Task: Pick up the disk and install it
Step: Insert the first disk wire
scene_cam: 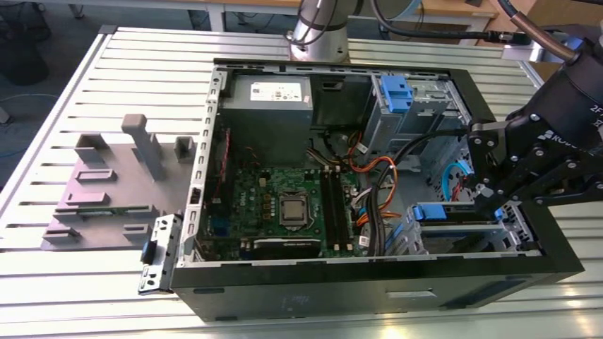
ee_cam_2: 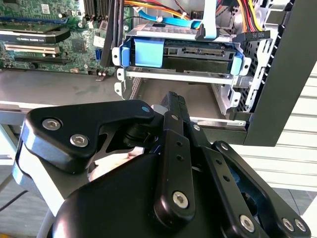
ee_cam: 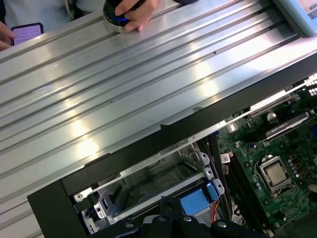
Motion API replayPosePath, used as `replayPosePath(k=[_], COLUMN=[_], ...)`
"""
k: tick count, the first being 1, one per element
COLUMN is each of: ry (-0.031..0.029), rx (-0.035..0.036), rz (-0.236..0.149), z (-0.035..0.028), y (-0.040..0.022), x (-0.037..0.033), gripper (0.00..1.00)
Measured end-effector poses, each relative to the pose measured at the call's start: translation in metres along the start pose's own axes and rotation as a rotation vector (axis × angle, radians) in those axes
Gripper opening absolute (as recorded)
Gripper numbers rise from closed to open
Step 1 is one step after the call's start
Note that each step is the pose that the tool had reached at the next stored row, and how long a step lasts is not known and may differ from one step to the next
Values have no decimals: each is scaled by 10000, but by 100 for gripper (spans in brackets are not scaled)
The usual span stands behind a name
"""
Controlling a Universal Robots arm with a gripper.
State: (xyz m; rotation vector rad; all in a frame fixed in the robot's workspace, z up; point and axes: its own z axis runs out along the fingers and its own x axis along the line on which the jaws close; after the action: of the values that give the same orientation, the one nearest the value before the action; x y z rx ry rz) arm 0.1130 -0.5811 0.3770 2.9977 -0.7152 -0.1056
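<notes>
Black, bolted claw [ee_cam_2: 171,106] links filled our second wrist view; they were closed together. Beyond, the disk [ee_cam_2: 198,50], blue-framed, sat in the case's [scene_cam: 527,272] perforated steel bay.

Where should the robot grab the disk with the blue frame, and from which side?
Probably by the blue handle on the front edge of the disk, coming straight in from the open side where the hand is. The metal cage boxes in its other sides, and the cables plug in beside the handle.
</notes>
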Motion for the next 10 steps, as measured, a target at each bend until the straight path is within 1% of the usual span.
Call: replayPosePath(k=[10], ry=[26], rx=[-47], rz=[-38], z=[1], y=[0], x=[0], gripper=[11])
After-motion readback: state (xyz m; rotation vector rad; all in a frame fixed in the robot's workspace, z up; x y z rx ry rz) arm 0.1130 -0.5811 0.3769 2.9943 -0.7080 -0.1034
